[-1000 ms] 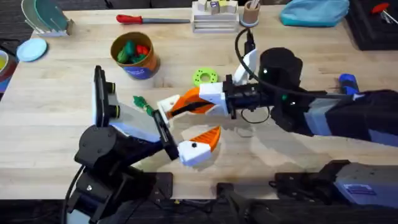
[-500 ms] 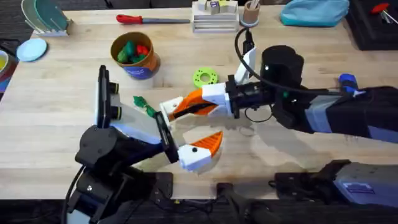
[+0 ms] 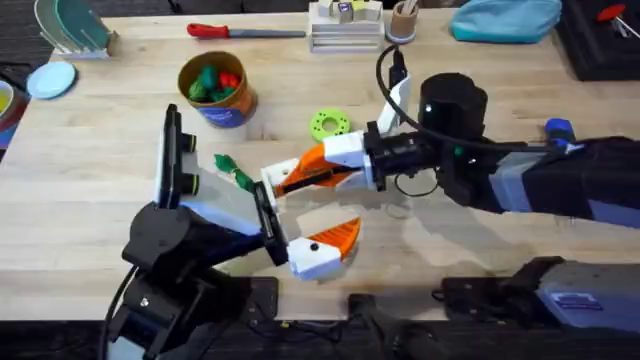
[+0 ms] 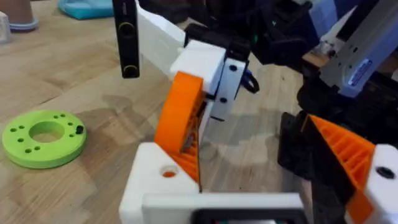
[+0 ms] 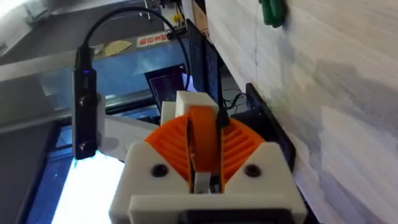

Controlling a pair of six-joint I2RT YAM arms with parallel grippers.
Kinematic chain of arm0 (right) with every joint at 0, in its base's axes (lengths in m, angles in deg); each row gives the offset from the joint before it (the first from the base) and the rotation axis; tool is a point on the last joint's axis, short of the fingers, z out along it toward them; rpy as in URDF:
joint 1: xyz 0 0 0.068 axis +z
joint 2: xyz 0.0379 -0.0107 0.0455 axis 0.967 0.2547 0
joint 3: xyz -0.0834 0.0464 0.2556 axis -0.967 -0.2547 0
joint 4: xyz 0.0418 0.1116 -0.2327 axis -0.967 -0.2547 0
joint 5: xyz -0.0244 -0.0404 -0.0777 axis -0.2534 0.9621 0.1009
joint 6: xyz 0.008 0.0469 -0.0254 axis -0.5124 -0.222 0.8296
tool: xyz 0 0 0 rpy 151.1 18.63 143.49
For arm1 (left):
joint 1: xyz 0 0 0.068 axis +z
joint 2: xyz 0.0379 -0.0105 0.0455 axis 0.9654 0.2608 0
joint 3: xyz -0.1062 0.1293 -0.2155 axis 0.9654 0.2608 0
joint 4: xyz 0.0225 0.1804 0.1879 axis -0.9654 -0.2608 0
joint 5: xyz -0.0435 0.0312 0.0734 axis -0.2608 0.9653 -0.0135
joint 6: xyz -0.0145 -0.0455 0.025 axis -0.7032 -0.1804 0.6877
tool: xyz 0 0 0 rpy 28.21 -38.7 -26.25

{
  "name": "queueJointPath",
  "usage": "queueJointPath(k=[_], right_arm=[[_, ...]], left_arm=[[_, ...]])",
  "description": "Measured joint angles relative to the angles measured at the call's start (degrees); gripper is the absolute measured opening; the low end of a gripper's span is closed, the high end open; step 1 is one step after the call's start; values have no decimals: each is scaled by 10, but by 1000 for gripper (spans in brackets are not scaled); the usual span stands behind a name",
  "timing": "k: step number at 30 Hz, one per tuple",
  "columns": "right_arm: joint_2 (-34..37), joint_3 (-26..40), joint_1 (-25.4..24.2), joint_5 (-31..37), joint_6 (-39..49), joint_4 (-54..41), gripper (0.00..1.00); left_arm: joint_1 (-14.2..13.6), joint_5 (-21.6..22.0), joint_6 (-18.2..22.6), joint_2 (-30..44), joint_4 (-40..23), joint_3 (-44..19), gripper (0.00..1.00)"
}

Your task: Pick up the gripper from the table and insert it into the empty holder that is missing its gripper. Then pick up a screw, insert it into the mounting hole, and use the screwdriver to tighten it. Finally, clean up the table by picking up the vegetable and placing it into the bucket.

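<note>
Right tool point(image 3: 285, 180) is clenched on the orange gripper point(image 3: 312, 170), presenting it against the white holder point(image 3: 268, 190) on the left tool point(image 3: 295, 225), whose fingers stand released and spread. Vegetable point(image 3: 232, 172) lies on the worktop point(image 3: 90, 190) beside the left arm. Bucket point(image 3: 215, 92) stands well behind; green disc point(image 3: 329, 124) nearby.

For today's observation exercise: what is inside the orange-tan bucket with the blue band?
Inside the bucket lie chunky green and red toy foods. Anything beneath them is covered.
</note>
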Motion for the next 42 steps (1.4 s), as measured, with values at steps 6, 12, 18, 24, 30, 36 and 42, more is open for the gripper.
queueJointPath(k=[6, 12, 18, 24, 30, 36, 42], right_arm=[[4, 0, 0, -1, 6, 16, 227], [4, 0, 2, -2, 12, 18, 325], [-5, 0, 3, -2, 14, 18, 414], [-20, 0, 5, -6, 14, 18, 507], [-21, 0, 5, -6, 16, 11, 976], [-21, 0, 3, 2, 28, -20, 992], [-21, 0, -47, 2, 59, -20, 992]], left_arm=[[-1, 10, -2, 0, 2, 0, 991], [-4, 21, -2, -1, 3, 0, 991], [-4, 22, -1, -1, 3, 0, 991], [-7, 22, -1, -1, 3, 0, 991], [-7, 22, -1, -1, 3, 0, 991], [-7, 24, -1, -1, 4, 0, 991], [-7, 25, 4, -1, 4, 0, 991]])
